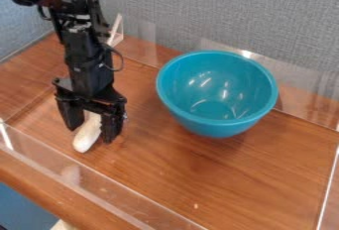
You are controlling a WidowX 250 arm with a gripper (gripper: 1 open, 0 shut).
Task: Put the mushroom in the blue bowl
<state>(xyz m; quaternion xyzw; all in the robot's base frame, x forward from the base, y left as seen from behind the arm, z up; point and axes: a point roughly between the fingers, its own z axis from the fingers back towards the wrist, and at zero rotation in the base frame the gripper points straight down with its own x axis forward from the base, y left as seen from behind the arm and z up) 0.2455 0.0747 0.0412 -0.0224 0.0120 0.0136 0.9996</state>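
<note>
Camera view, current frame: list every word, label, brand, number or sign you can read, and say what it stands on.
None: no readable text anywhere in this view.
blue bowl: plain glossy surface, no label or mark.
gripper and black arm above it: no legible marking at this size.
mushroom: no print.
wooden table and grey wall: no signs or writing.

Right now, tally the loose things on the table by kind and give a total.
Bowl, teal-blue: 1
Mushroom, cream-white stem showing: 1
Total: 2
</note>
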